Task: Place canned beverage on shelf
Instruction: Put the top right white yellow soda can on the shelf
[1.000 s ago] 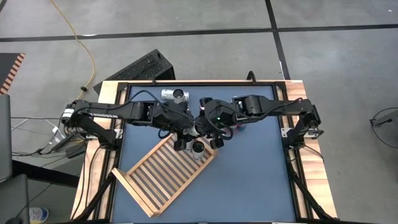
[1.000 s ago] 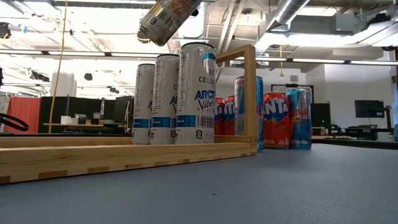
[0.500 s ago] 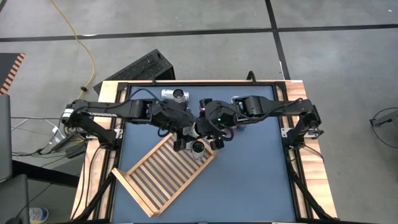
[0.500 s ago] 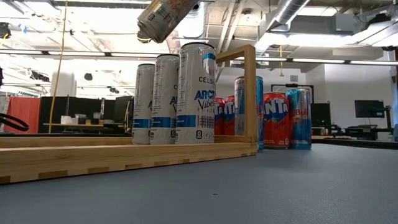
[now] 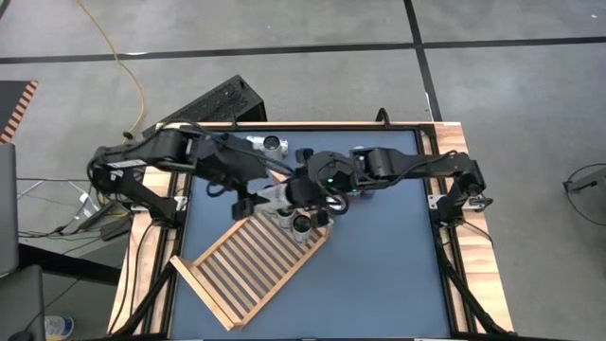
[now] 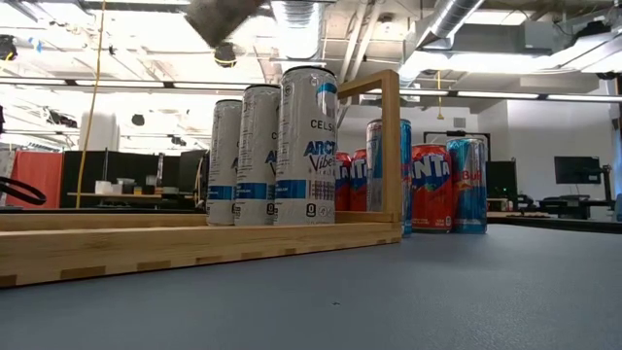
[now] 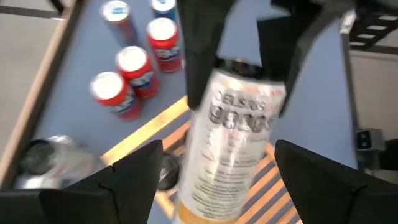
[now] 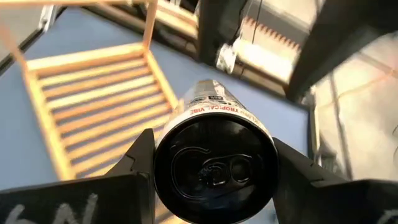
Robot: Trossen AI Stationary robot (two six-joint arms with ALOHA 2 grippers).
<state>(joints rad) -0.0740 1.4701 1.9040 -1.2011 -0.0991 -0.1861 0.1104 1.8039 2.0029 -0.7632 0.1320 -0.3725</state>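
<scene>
R tool (image 8: 214, 163) gripping can (image 8: 214, 149), above shelf (image 5: 248, 267)

1. In the low view, a blurred grey can (image 6: 222, 17) is cut off by the top edge.
2. In the left wrist view, the held can (image 7: 231, 148) is motion-blurred, and its base runs off the bottom edge.
3. In the high view, both grippers' fingertips are too small to tell.

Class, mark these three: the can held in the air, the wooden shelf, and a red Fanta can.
Held Celsius can (image 7: 233, 134), left wrist view, printed side wall.
Shelf (image 5: 237, 270), high view, middle slats.
Red Fanta can (image 6: 431, 190), low view, front label.
</scene>
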